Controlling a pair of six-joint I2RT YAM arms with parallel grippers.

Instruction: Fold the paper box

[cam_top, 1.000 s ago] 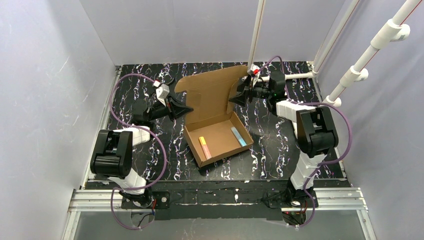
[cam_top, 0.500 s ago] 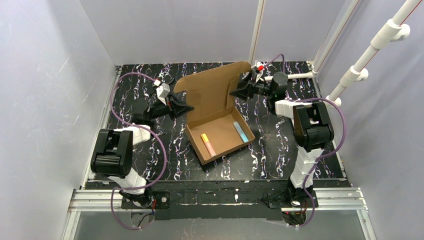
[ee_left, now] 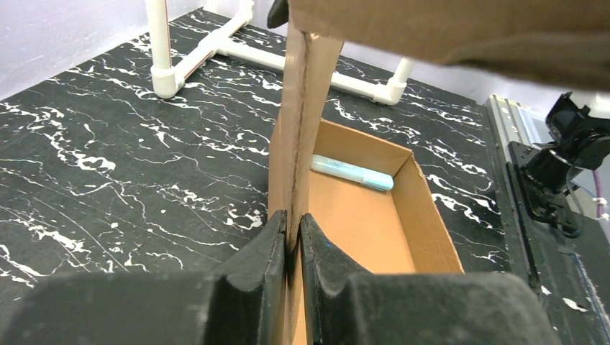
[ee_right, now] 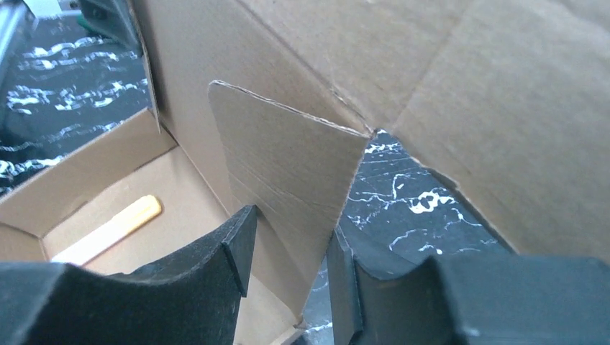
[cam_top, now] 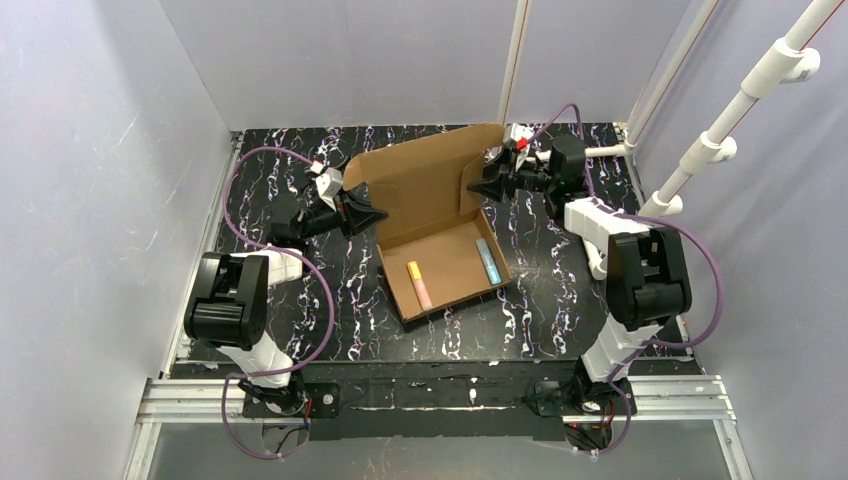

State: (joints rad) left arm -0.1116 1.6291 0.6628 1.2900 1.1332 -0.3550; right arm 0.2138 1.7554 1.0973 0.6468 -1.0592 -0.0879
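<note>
The black, white-veined tabletop [cam_top: 300, 330] is carrying the plain brown cardboard paper box [cam_top: 445, 270], which is sitting about mid-table between the two arms, turned a little askew. Its shallow open tray is lying flat and holding two pens, side by side but apart: a yellow-and-orange marker [cam_top: 420, 285] toward the left and a pale blue marker [cam_top: 488, 262] close to the right wall. Behind the tray, the broad lid panel [cam_top: 420, 180] is standing raised from the tray's far wall, with a small flap at each end. The left gripper [cam_top: 368, 213] is reaching in from the left and pinching the left side flap [ee_left: 298, 129]; its black fingers [ee_left: 252, 273] are pressing together on the cardboard's edge, which is running up between them. The right gripper [cam_top: 478, 188] is coming in from the right, and its black fingers [ee_right: 216, 266] are straddling the right side flap [ee_right: 288, 172], standing partly spread with the flap slanting across the gap (whether they are actually clamping it cannot be told from these views). On the right, behind and beside the right arm, a white plastic pipe frame [ee_left: 160, 36] is resting on the tabletop.
</note>
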